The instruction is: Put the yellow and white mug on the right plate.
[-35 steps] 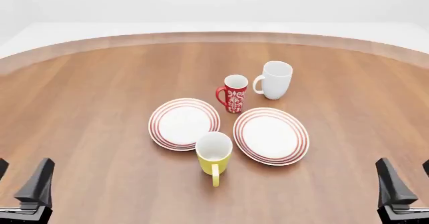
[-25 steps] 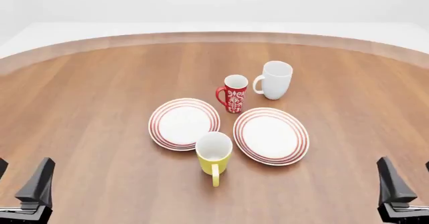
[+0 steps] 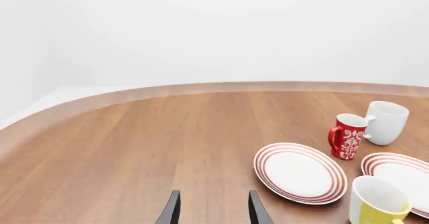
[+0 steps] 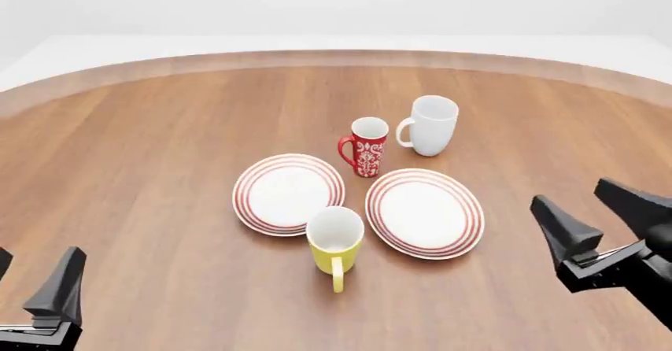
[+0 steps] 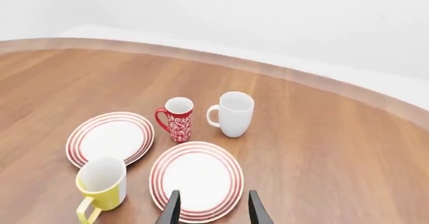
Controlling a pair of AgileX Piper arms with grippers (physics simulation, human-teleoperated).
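Note:
The yellow and white mug [image 4: 335, 243] stands upright near the table's front, its handle pointing toward me, just left of the right plate [image 4: 424, 212]. It touches neither plate as far as I can tell. My right gripper [image 4: 590, 212] hovers open and empty to the right of that plate, tilted toward it. In the right wrist view the right plate [image 5: 196, 178] lies just beyond the gripper [image 5: 213, 210], with the mug [image 5: 101, 183] off to one side. My left gripper [image 4: 30, 282] sits open and empty at the front left corner, far from the mug [image 3: 376, 205].
A twin ringed plate [image 4: 288, 193] lies left of the right plate. Behind both stand a red patterned mug [image 4: 367, 146] and a taller white mug [image 4: 430, 125]. The brown wooden table [image 4: 157, 146] curves away at the back.
My right gripper has risen from the front right corner and moved forward and left toward the right plate, now tilted. The left gripper, mugs and plates have not moved.

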